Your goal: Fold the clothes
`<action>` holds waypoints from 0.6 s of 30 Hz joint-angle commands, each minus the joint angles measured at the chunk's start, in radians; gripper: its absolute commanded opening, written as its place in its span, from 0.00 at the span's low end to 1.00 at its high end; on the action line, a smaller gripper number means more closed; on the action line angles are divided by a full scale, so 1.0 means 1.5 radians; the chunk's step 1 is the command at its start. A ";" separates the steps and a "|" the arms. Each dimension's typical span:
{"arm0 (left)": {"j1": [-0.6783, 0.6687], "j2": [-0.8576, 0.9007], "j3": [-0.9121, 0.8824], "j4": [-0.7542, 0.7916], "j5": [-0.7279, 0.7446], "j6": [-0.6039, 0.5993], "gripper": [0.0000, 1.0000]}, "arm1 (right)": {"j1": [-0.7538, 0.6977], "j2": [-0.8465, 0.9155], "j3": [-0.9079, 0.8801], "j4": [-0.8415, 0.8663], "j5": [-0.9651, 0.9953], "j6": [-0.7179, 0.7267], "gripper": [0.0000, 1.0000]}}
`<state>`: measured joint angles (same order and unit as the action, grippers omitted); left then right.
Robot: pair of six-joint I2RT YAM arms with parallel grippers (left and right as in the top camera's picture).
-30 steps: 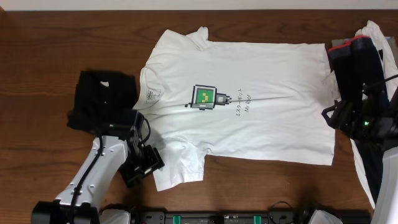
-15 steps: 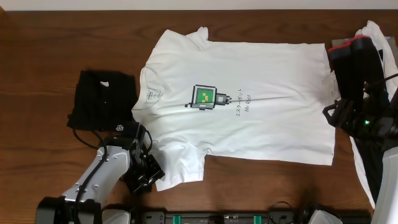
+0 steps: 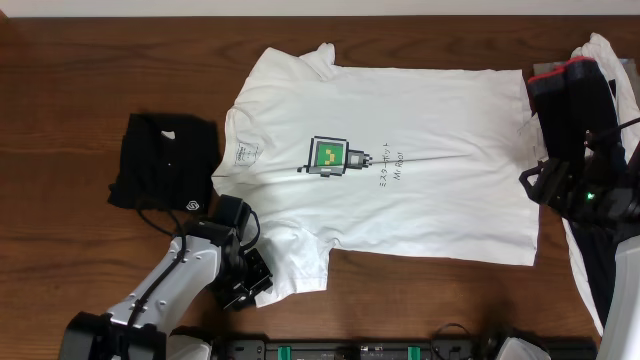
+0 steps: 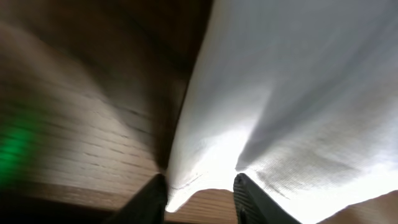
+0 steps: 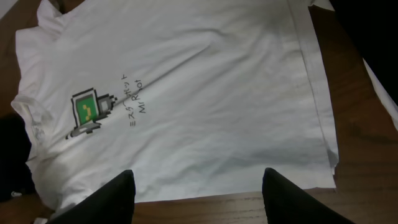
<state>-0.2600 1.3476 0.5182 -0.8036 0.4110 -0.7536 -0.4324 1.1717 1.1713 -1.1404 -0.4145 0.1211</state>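
Observation:
A white T-shirt with a green pixel-robot print lies spread flat across the wooden table, collar to the left. My left gripper is at the edge of the shirt's near sleeve. In the left wrist view its fingers stand a small way apart, with the sleeve's white edge arched between them and wood showing in the gap. My right gripper is partly open and holds nothing. It hovers over the shirt's hem, at the shirt's right end in the overhead view.
A folded black garment lies left of the shirt. A heap of white and black clothes sits at the right edge, partly under the right arm. A black rail runs along the table's front edge.
My left arm has slid right onto the near sleeve's edge, and its jaws have narrowed around it. The right arm and the shirt have stayed put.

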 commanded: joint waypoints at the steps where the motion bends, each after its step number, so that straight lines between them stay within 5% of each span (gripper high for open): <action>1: -0.010 0.003 -0.003 0.002 0.000 -0.018 0.24 | 0.005 0.003 0.004 0.001 0.000 -0.010 0.63; 3: -0.010 0.003 -0.003 0.001 0.000 -0.018 0.06 | 0.005 0.003 0.004 0.001 0.000 -0.010 0.63; 18: -0.010 -0.080 0.174 -0.157 -0.035 0.057 0.07 | 0.006 0.013 0.004 -0.019 0.052 -0.005 0.61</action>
<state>-0.2714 1.2682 0.6960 -1.0157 0.4015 -0.7086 -0.4324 1.1744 1.1713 -1.1595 -0.3782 0.1211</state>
